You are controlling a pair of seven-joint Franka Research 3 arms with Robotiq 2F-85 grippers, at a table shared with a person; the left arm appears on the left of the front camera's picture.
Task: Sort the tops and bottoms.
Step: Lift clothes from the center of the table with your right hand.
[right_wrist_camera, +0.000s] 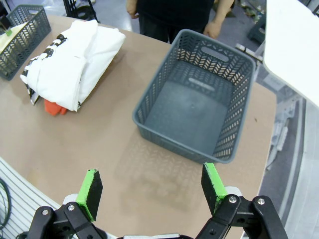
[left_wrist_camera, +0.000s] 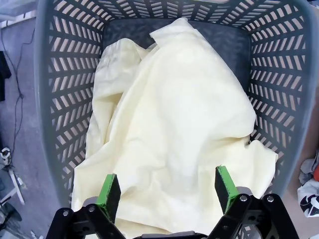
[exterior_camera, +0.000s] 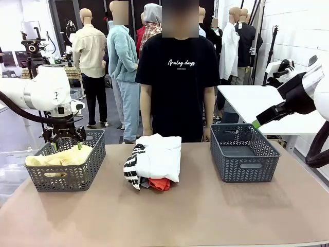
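A pale yellow garment [exterior_camera: 59,156] lies crumpled in the left grey basket [exterior_camera: 67,177]. My left gripper [exterior_camera: 67,145] hangs just above it, open and holding nothing. In the left wrist view the yellow garment [left_wrist_camera: 169,114] fills the basket [left_wrist_camera: 65,99] below the open gripper [left_wrist_camera: 167,183]. In mid-table is a pile: a white garment [exterior_camera: 159,157] on top, a black-and-white patterned one [exterior_camera: 132,167], an orange-red one [exterior_camera: 160,183] and a grey one [exterior_camera: 145,182] beneath. My right gripper [exterior_camera: 257,122] is raised at the right, and it stands open [right_wrist_camera: 152,186] above the table near the right basket.
The right grey basket [exterior_camera: 244,152] is empty inside [right_wrist_camera: 234,129]. A person in a black T-shirt [exterior_camera: 177,77] stands at the far edge, hands down. A white table [exterior_camera: 267,100] stands beyond the right corner. Bare tabletop [exterior_camera: 164,216] runs along the front.
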